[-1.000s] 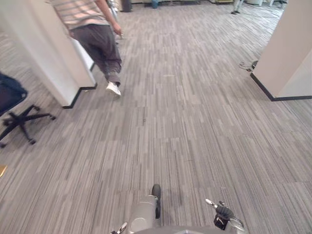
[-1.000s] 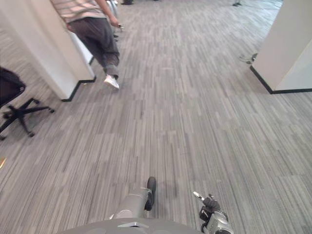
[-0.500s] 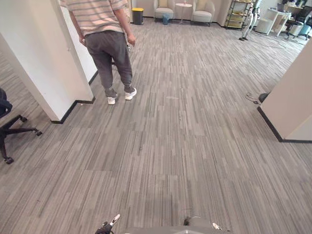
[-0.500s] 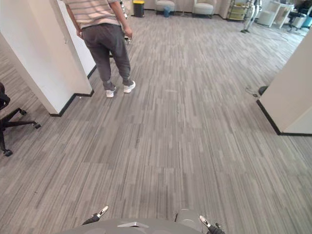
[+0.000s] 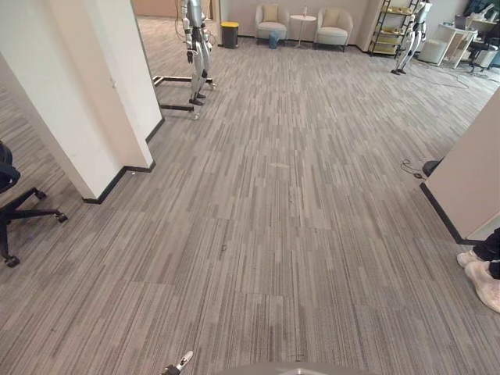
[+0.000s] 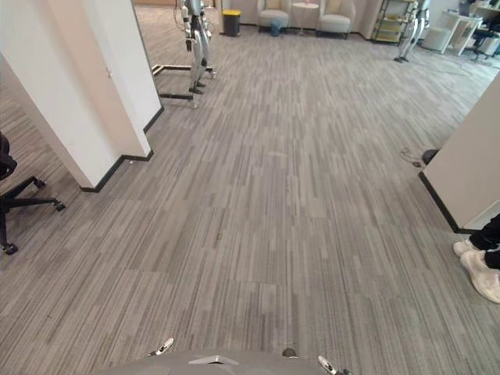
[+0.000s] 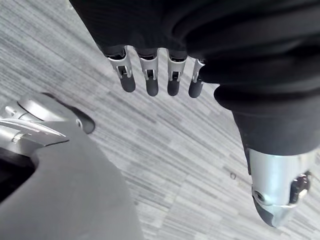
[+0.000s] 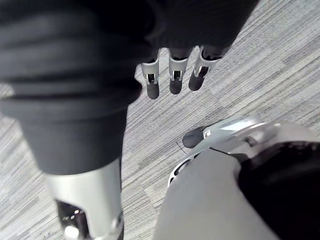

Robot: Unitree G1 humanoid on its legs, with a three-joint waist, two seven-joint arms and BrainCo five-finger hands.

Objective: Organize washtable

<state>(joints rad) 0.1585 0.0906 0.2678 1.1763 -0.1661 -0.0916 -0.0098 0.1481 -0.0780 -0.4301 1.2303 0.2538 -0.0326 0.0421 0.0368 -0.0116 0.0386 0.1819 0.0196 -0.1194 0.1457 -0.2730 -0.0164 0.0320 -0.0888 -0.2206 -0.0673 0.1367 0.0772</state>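
No washtable or washing things are in sight; grey striped carpet [image 5: 289, 219] stretches ahead in the eye views. My left hand [image 7: 150, 75] hangs over the carpet with straight, relaxed fingers and its thumb [image 7: 277, 195] apart, holding nothing. My right hand [image 8: 172, 75] hangs the same way, open and empty, above the carpet.
A white pillar [image 5: 86, 94] stands at the left with a black office chair [image 5: 16, 203] beside it. Another white wall corner [image 5: 469, 172] is at the right, with a person's shoes [image 5: 484, 273] by it. Far ahead stand a robot on a frame [image 5: 195, 47] and armchairs [image 5: 269, 19].
The camera has swung upward and shifted. The person in the striped shirt by the left pillar has left the picture; a person's shoes now show at the right edge.
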